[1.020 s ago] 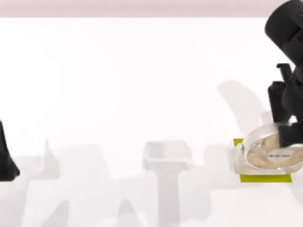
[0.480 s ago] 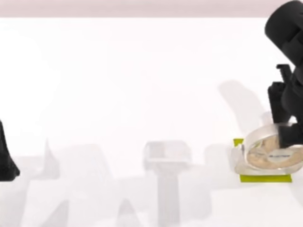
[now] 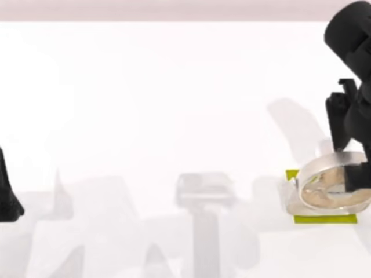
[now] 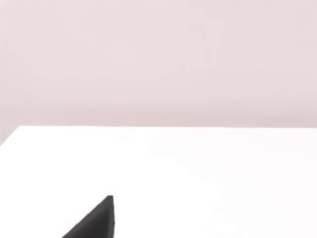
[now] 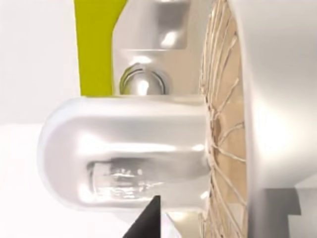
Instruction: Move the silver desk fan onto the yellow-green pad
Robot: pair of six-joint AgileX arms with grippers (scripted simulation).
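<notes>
Silver desk fan (image 3: 331, 188) over the yellow-green pad (image 3: 323, 218), right claw (image 3: 356, 174) at its ring.

Top view: the fan sits tilted at the right edge of the white bench (image 3: 174, 104), its silver ring and pale face turned upward, covering most of the pad, of which only a strip along the near edge and a corner at the left show. The right claw reaches down onto the far right part of the ring, and whether it pinches the ring or has let go cannot be told. The left arm (image 3: 7, 194) is parked at the left edge of the bench. Left wrist view: bare bench and wall, with one dark claw tip (image 4: 96, 220) in the corner; its state cannot be told. Right wrist view: the fan's rounded rear knob (image 5: 124, 148) and wire grille (image 5: 225, 124) fill the picture, with a patch of pad (image 5: 96, 44) behind and one dark fingertip (image 5: 146, 220) at the edge.
</notes>
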